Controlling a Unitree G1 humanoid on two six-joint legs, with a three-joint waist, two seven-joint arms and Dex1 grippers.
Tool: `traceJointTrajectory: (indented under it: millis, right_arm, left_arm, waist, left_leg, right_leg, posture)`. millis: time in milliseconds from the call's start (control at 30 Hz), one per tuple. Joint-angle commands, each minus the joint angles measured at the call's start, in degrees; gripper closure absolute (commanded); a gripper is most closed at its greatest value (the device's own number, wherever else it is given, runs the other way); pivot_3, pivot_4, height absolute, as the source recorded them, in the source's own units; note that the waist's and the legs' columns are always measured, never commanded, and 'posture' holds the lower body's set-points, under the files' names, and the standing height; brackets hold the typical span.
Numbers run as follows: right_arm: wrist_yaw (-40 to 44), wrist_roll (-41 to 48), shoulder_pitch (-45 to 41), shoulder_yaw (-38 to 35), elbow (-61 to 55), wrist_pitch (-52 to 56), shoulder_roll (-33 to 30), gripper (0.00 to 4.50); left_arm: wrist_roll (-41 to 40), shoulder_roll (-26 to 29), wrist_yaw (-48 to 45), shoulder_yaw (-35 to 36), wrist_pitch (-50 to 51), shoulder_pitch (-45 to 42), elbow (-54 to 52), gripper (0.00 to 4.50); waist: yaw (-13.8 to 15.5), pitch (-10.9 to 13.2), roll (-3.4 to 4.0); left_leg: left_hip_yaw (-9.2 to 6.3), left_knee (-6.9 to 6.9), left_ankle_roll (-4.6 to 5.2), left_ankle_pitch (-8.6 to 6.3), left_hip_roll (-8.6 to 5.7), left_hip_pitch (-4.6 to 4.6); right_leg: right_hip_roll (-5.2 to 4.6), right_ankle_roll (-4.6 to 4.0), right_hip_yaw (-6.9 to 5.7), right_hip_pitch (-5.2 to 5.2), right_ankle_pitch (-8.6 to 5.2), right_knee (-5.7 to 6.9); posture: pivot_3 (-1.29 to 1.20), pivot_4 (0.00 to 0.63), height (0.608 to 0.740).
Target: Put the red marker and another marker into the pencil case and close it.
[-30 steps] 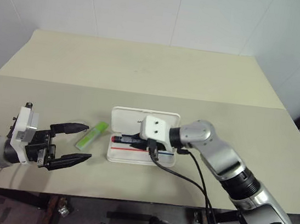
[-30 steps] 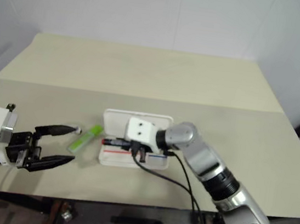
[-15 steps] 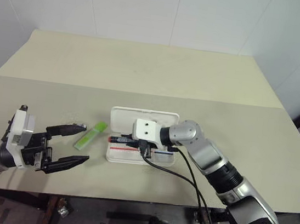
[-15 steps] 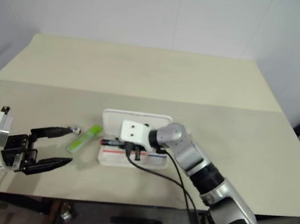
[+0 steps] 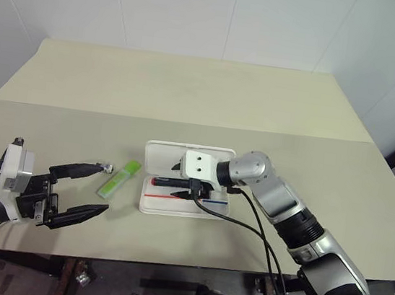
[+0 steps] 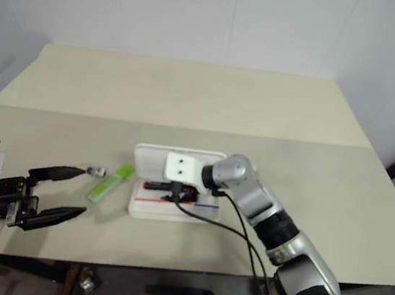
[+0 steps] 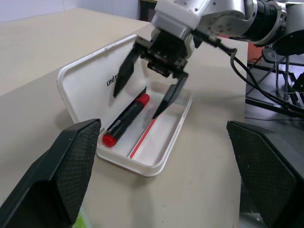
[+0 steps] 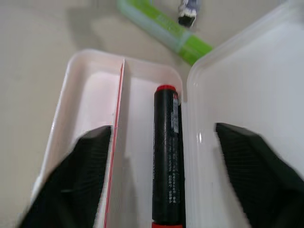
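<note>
Worktop (image 5: 190, 95) of pale beige carrying a white hard-plastic hinged pencil case (image 5: 161, 156), lying open with its lid flat on the far side. Head views: the slim black-and-red marker (image 5: 167, 182) lies in the tray, the right gripper (image 5: 184, 180) poised just above it, and the chunky light-green marker (image 5: 120, 179) rests on the worktop just left of the case. Left wrist view: the right gripper's jaws are spread wide, one on each side of the red marker (image 7: 126, 119), gripping nothing; lid lettering is partly visible. Right wrist view: a thin red stripe (image 8: 114, 142) runs along the tray beside the marker. The left gripper (image 5: 81, 189), near the worktop's front-left edge, holds its jaws wide apart and empty.
</note>
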Motion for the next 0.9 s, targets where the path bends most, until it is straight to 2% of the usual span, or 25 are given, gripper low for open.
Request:
traceJointTrajectory:
  millis: [33, 167, 367, 567, 733, 900]
  right_arm:
    - [1.0, 1.3, 0.2, -1.9, -3.9, 1.3, -0.1, 0.03]
    - [2.9, 3.8, 1.1, -3.2, -7.1, 3.3, -0.9, 0.03]
    - [9.2, 18.4, 6.8, -12.0, -16.5, 9.0, -3.6, 0.03]
    - [13.3, 26.9, 11.0, -19.2, -17.7, 10.2, -8.9, 0.03]
    - [12.4, 26.5, 11.7, -21.7, -13.7, 9.1, -11.3, 0.03]
    - [10.7, 25.2, 11.6, -22.9, -10.4, 7.7, -12.3, 0.03]
  left_arm:
    - [-0.1, 0.7, 0.3, 1.1, -0.7, -0.6, -0.1, 0.0]
    - [0.0, 0.1, 1.1, 0.9, -0.9, -0.3, -0.6, 0.0]
    - [2.0, -3.0, 8.2, 1.0, -1.3, 1.8, -4.5, 0.0]
    - [7.2, -7.6, 23.1, 0.0, 0.9, 3.1, -9.1, 0.0]
    - [11.3, -12.1, 34.2, -2.8, 3.5, 2.7, -11.2, 0.0]
    - [11.8, -14.8, 40.7, -6.0, 9.0, 4.8, -14.3, 0.0]
  waist:
    - [0.0, 0.0, 0.0]
    - [0.0, 0.0, 0.0]
    - [0.2, 0.0, -0.01]
    - [0.3, 0.0, -0.01]
    - [0.1, 0.0, -0.02]
    - [0.2, 0.0, -0.03]
  left_leg:
    - [0.0, 0.0, 0.0, 0.0, 0.0, 0.0]
    - [0.0, 0.0, -0.01, 0.0, 0.0, 0.0]
    - [0.0, -0.02, 0.0, -0.03, 0.01, -0.02]
    - [0.0, 0.04, 0.1, -0.13, 0.0, 0.0]
    - [0.01, 0.05, 0.0, -0.07, 0.0, 0.14]
    - [0.01, 0.05, -0.02, -0.06, 0.0, 0.13]
  right_leg:
    - [0.0, 0.0, 0.0, 0.0, 0.0, 0.0]
    - [0.0, -0.01, 0.0, 0.0, 0.0, -0.01]
    - [0.01, 0.0, 0.0, 0.01, -0.01, -0.07]
    - [-0.01, 0.02, 0.01, 0.05, 0.0, -0.12]
    - [0.01, -0.01, 0.06, 0.06, -0.01, -0.11]
    - [0.0, -0.02, 0.07, 0.05, -0.02, -0.09]
  posture:
    - [0.0, 0.15, 0.74]
    - [0.0, 0.15, 0.74]
    - [0.0, 0.15, 0.74]
    - [0.0, 0.15, 0.74]
    - [0.0, 0.15, 0.74]
    - [0.0, 0.15, 0.74]
